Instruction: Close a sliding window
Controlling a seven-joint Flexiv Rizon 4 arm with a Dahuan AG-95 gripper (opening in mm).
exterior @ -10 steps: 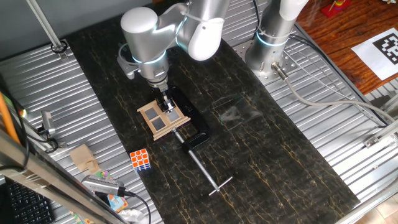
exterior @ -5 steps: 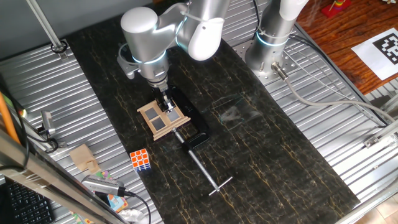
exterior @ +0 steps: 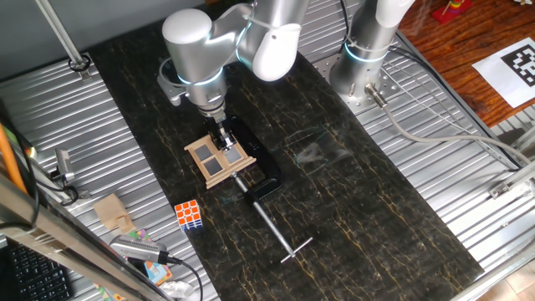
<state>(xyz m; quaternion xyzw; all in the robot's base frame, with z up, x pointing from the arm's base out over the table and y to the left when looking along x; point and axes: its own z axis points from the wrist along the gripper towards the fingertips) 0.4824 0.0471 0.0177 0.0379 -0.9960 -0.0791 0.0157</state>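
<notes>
Gripper (exterior: 222, 139) points straight down over upper edge of sliding window (exterior: 219, 158), tips at centre cross near frame's far side. Jaw gap too small and blurred to judge; cannot tell whether anything is gripped or only touched.

Window: tan wooden frame, four grey panes, lying on black base at centre-left of dark marble tabletop (exterior: 351, 209). Black clamp (exterior: 263, 186) touches its lower-right corner, long metal rod running down-right. Rubik's cube (exterior: 189, 215) sits apart, below-left of window.
</notes>
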